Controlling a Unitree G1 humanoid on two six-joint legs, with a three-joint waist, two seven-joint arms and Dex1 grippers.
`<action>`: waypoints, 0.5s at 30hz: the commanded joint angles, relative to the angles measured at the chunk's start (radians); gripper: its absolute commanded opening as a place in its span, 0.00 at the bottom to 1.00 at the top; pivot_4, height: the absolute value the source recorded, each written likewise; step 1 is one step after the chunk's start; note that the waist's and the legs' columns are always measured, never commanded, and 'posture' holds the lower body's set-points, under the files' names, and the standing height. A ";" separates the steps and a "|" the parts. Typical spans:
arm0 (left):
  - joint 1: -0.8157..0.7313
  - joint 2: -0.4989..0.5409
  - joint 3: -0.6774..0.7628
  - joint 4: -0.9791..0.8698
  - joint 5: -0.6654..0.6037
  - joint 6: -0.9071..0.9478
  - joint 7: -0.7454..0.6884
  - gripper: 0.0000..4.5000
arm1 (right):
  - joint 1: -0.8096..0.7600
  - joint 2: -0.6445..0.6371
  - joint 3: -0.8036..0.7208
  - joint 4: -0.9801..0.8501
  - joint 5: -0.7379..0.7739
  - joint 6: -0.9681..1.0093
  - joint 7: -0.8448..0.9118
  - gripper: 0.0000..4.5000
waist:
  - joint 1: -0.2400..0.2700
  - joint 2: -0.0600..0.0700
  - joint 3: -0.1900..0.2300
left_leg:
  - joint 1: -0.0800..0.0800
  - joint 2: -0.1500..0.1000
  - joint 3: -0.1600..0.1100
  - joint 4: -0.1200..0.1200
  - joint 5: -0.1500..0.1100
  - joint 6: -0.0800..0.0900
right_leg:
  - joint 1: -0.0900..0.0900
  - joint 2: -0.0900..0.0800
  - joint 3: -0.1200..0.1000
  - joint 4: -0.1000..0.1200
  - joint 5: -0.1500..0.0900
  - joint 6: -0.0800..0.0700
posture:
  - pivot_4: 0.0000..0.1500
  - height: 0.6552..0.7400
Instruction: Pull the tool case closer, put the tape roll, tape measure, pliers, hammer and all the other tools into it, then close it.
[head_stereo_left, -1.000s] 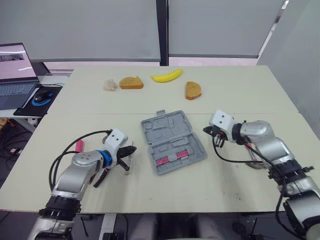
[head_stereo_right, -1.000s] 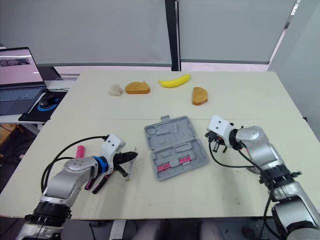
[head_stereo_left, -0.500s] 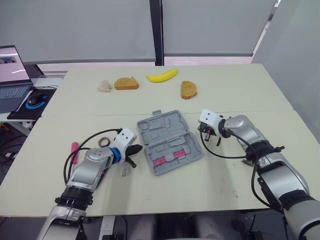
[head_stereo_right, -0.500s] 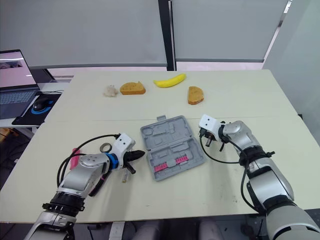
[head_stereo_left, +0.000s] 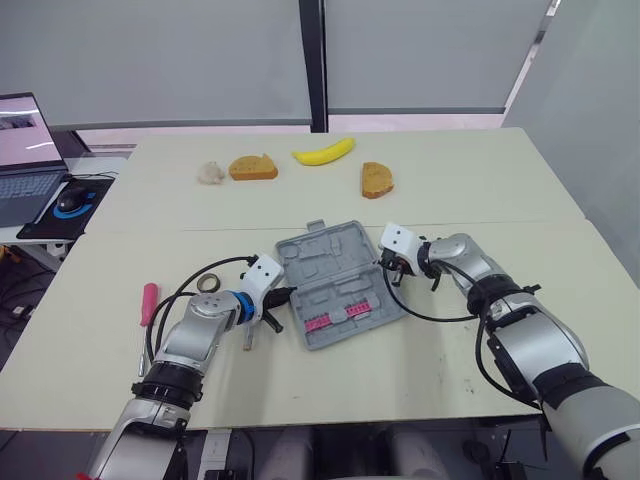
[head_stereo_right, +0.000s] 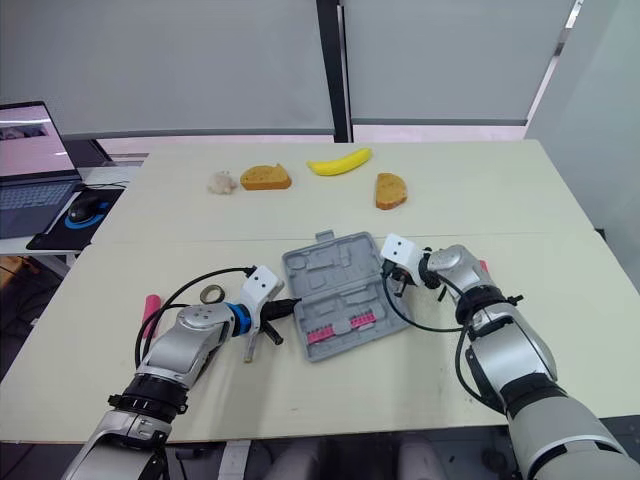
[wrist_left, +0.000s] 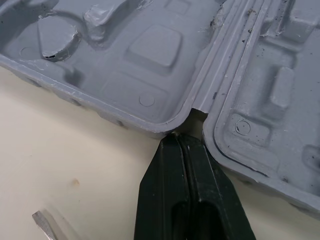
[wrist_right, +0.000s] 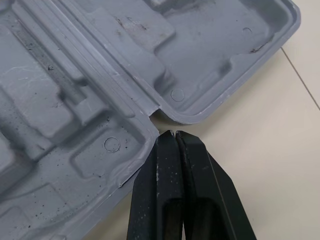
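Observation:
The grey tool case (head_stereo_left: 335, 285) lies open in the middle of the table, with a row of pink bits (head_stereo_left: 335, 318) in its near half. My left gripper (wrist_left: 177, 137) is shut, its tip at the hinge notch on the case's left side (head_stereo_left: 284, 296). At the opposite hinge notch, on the right side (head_stereo_left: 386, 270), my right gripper (wrist_right: 172, 134) is also shut. A tape roll (head_stereo_left: 208, 284) and a pink-handled screwdriver (head_stereo_left: 148, 300) lie left of my left arm. A small metal tool (head_stereo_left: 248, 340) lies beside the left gripper.
At the far side lie a banana (head_stereo_left: 323, 152), two bread pieces (head_stereo_left: 254, 166) (head_stereo_left: 376, 179) and a white lump (head_stereo_left: 210, 172). A laptop (head_stereo_left: 20, 150) and mouse (head_stereo_left: 68, 198) sit on a side desk at the left. A red object (head_stereo_right: 483, 266) peeks out behind my right arm.
Both grippers have moved inward, from beside the case to the two ends of its hinge. The camera also shifted after the earliest frame.

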 joint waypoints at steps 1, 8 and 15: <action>-0.012 -0.006 -0.017 -0.015 -0.008 -0.023 -0.052 0.00 | -0.004 -0.001 -0.010 -0.031 0.011 0.003 0.107 0.00 | -0.001 0.000 0.000 | 0.000 0.000 0.000 0.000 0.000 -0.001 | 0.000 0.000 0.000 0.000 0.000 0.000 | 1.00 0.95; -0.028 0.027 -0.046 -0.001 -0.003 -0.056 -0.178 0.00 | 0.089 -0.068 -0.019 -0.193 0.042 0.070 0.278 0.00 | -0.003 0.000 0.000 | -0.001 0.000 -0.001 0.000 0.001 -0.001 | -0.001 0.001 0.000 0.000 0.000 0.000 | 1.00 0.95; -0.038 0.040 -0.077 -0.017 0.003 -0.059 -0.259 0.00 | 0.256 -0.145 -0.041 -0.559 0.089 0.248 0.330 0.00 | 0.004 0.000 0.000 | -0.002 0.000 -0.001 0.000 0.001 -0.001 | -0.001 0.001 0.000 0.000 0.000 0.000 | 1.00 0.95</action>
